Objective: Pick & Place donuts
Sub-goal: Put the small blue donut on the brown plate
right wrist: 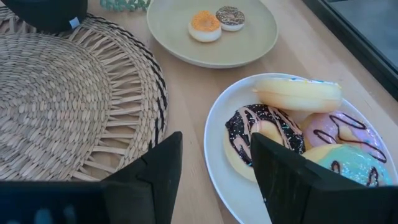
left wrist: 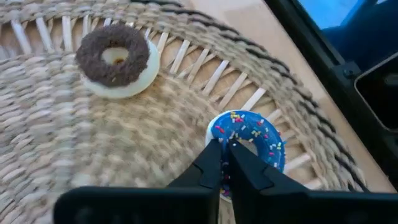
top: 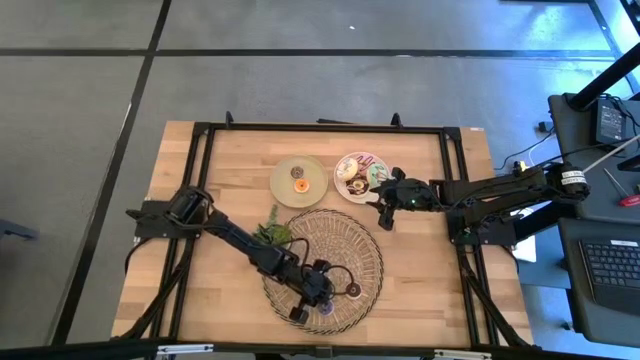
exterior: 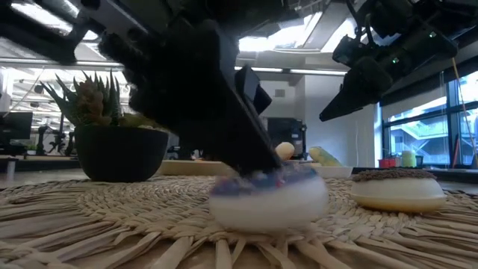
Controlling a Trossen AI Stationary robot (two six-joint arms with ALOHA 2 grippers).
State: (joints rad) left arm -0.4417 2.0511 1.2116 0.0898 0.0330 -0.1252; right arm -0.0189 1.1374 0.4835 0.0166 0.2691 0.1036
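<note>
A blue-iced sprinkled donut point(left wrist: 258, 140) moves, tilted, with my left gripper over the woven mat point(top: 335, 245) near its near edge. My left gripper point(left wrist: 224, 149) is shut, with its tips over that donut's ring. A brown-iced donut point(left wrist: 115, 59) rests on the mat beside it. My right gripper point(right wrist: 214, 162) is open and hovers above the near rim of the white plate point(top: 350, 190). That plate holds a chocolate-drizzled donut point(right wrist: 264, 134), a yellow one point(right wrist: 297, 93), a pink one point(right wrist: 336, 127) and a turquoise one point(right wrist: 354, 162). Two mini donuts point(right wrist: 217, 22) sit on the green plate point(top: 300, 182). My left gripper comes slanting down from above, and its shut fingertips point(left wrist: 214, 152) meet the top of the blue donut's ring point(left wrist: 214, 132) on the side nearest the arm. The donut is tilted and moves with the gripper. The fingers hide whether they pinch any of the ring.
A small spiky potted plant point(exterior: 112, 134) stands at the mat's far left edge, close to the left arm. The two plates sit side by side beyond the mat. Bare wood lies to the mat's left and right. A black frame borders the table.
</note>
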